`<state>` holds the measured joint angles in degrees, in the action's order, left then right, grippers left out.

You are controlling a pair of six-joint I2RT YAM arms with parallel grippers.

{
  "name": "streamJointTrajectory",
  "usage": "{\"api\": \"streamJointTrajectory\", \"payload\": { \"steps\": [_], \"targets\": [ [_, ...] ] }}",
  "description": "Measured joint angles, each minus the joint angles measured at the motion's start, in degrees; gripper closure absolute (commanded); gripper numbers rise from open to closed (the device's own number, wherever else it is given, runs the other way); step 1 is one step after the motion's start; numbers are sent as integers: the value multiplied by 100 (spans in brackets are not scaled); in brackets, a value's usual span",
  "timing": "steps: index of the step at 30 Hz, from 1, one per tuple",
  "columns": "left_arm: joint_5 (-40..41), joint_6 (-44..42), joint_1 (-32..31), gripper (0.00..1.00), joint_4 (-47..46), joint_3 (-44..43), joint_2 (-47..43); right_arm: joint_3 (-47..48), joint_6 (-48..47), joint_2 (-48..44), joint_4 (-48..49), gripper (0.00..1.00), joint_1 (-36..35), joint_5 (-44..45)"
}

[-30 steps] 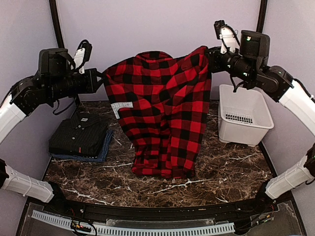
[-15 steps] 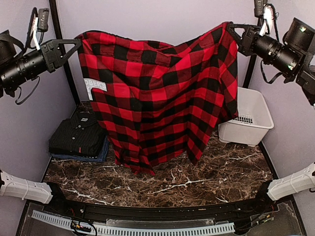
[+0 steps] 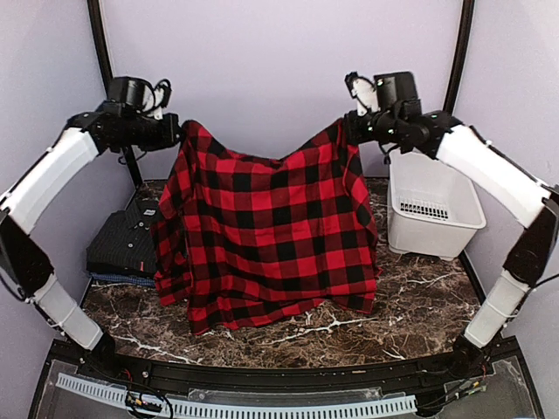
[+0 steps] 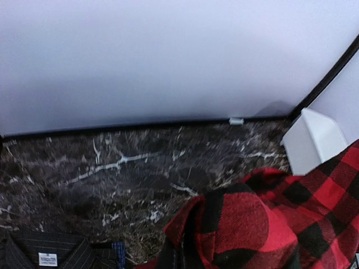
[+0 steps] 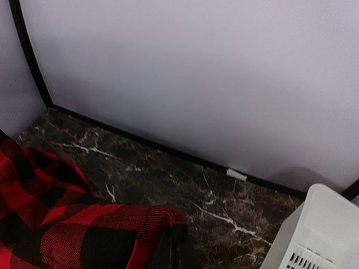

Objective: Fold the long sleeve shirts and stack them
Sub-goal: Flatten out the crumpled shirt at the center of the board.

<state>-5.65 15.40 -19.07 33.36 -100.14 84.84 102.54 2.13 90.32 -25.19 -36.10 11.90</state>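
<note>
From above, the left gripper [image 3: 177, 133] and the right gripper [image 3: 348, 127] each pinched an upper corner of the red-and-black checked shirt [image 3: 271, 236], which hung between them as a wide sheet over the middle of the marble table [image 3: 410, 297], sagging at the top edge, its lower hem reaching the tabletop. The cloth bunched over both sets of jaws, so the fingers themselves could not be seen, yet the shirt's weight plainly hung from them. The hanging cloth screened the back of the table and covered the right part of the folded black shirt [image 3: 127, 240], which lay at the left on top of the blue shirt [image 3: 109, 278], of which only a thin edge showed. The white basket [image 3: 437, 205] stood at the right, just beside the shirt's right edge. In the left wrist view, a fold of the checked shirt [image 4: 252, 224] filled the lower right and hid the fingers; the collar of the black shirt [image 4: 50, 252] and a sliver of the blue shirt [image 4: 118, 249] were cut off at the bottom edge, and one corner of the basket [image 4: 314, 140] showed at the right. In the right wrist view, the checked shirt [image 5: 73, 230] lay bunched at the lower left over the jaws, with the basket [image 5: 314, 235] cropped at the lower right below the plain wall [image 5: 196, 73].
</note>
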Motion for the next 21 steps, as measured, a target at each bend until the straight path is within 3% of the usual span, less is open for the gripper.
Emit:
{"api": "streamJointTrajectory", "payload": {
  "steps": [5, 8, 21],
  "targets": [
    [-310, 153, 173, 100, 17, 356, 1875, -236, 291, 1692, -380, 100, 442, 85],
    [-352, 260, 170, 100, 26, 577, 2514, -306, 431, 2417, -627, 100, 542, 210],
    [-273, 476, 170, 100, -125, 645, 2638, -70, 721, 2865, -800, 100, 568, 610]
  ]
}}
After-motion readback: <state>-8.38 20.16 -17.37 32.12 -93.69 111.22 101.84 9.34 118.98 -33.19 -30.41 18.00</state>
